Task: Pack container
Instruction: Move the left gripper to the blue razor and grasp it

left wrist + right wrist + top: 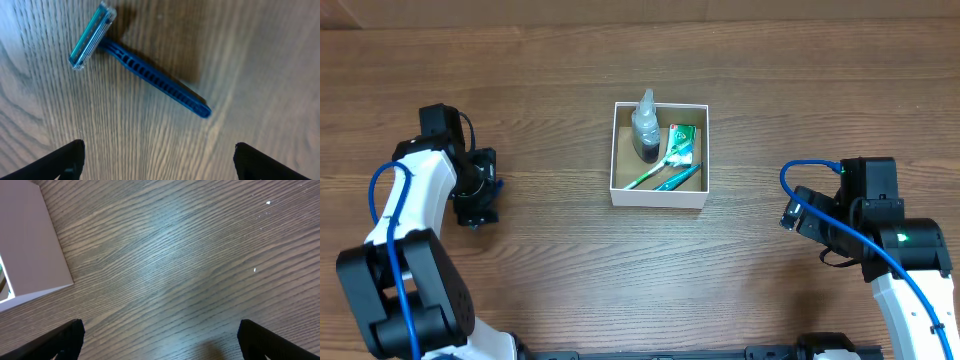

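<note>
A small square, shallow white-walled container with a brown cardboard floor (658,198) is seen just above the middle of the overhead frame, resting on a dark wood-grain table (620,300). Inside it, a small clear bottle with dark contents (645,130) is placed at the upper left. A green printed sachet (681,142) lies at the upper right. A green-handled toothbrush (653,174) and a teal-handled one (678,178) are laid slantwise along the lower part.

The left gripper (160,167) is held at the left of the overhead frame, well apart from the container, with its jaws spread wide and nothing between them. In the left wrist view, a blue plastic disposable razor with a clear teal head (135,67) lies on the table in the upper half of the frame, untouched.

The right gripper (162,347) is held at the lower right of the overhead frame, likewise spread wide and empty. In the right wrist view, a white wall of the container is seen at the upper left edge, apart from the fingers (70,337).
</note>
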### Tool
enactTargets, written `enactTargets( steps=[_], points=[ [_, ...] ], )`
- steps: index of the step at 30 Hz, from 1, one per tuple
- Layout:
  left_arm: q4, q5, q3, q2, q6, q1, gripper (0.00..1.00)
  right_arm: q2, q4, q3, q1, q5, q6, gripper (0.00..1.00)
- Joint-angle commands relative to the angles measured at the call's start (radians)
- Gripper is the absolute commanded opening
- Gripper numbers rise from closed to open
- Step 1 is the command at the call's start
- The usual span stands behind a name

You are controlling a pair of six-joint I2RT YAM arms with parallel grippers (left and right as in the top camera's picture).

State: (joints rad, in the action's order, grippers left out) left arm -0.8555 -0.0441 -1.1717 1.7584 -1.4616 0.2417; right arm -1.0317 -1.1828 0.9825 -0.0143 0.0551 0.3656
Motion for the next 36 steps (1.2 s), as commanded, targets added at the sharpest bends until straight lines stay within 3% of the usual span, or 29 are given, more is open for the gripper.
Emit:
enactTargets(
  steps=[1,12,16,27,31,34,36],
  points=[
    [0.023,-0.019,0.006,0.053,-0.113,-0.009,0.96,0.002,0.004,-0.002,0.003,-0.005,-0.003,1.0],
    [0.084,0.052,0.006,0.13,-0.24,-0.005,0.96,0.002,0.003,-0.002,0.003,-0.005,-0.003,1.0],
    [0.098,0.058,0.006,0.13,-0.294,-0.005,0.9,0.002,0.004,-0.002,0.003,-0.005,-0.003,1.0],
    [0.042,0.104,0.008,0.131,-0.342,0.003,0.97,0.002,0.003,-0.002,0.003,-0.006,-0.003,1.0],
    [0.04,0.106,0.009,0.132,-0.353,0.014,0.95,0.002,0.0,-0.002,0.003,-0.006,-0.003,1.0],
    [0.04,0.106,0.021,0.132,-0.369,0.016,0.84,0.002,0.0,-0.002,0.003,-0.006,-0.003,1.0],
    [0.04,0.109,0.026,0.132,-0.372,0.017,0.83,0.002,0.0,-0.002,0.003,-0.006,-0.003,1.0]
  ],
)
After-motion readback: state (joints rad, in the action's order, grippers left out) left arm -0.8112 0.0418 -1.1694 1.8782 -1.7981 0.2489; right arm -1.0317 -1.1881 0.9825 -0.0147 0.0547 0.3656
